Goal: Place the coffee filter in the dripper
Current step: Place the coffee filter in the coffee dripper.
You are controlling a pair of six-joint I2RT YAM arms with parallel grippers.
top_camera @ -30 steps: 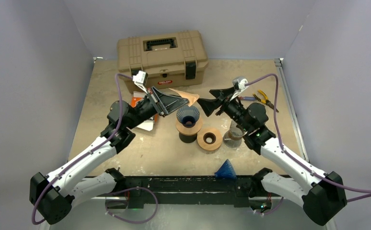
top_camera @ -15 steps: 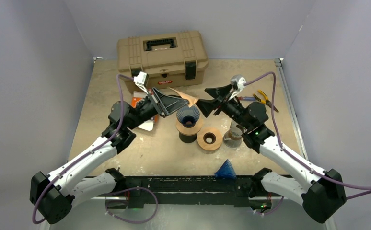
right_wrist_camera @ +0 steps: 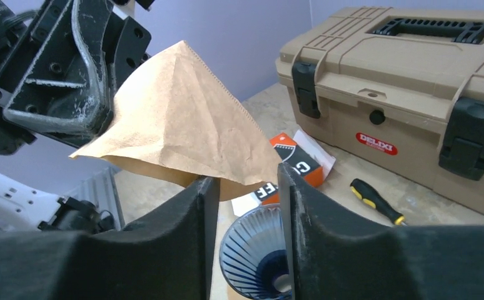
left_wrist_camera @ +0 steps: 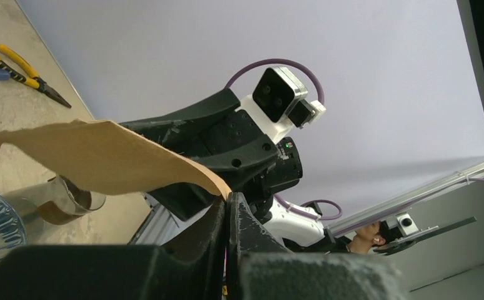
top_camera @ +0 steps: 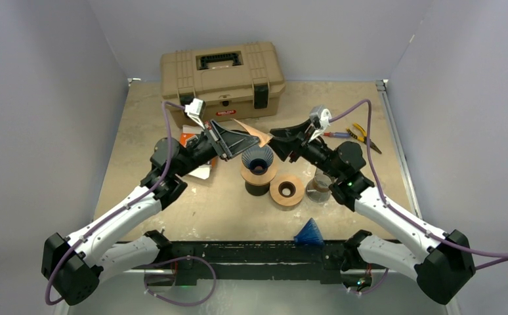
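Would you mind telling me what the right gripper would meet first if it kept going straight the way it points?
Most likely the coffee filter: its lower corner sits between the parted fingers of the right gripper, while the left gripper pinches it from the far side. The dripper lies below that line.

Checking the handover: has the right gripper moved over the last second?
Yes. The right gripper has shifted left, toward the coffee filter, and slightly toward the front, away from the toolbox.
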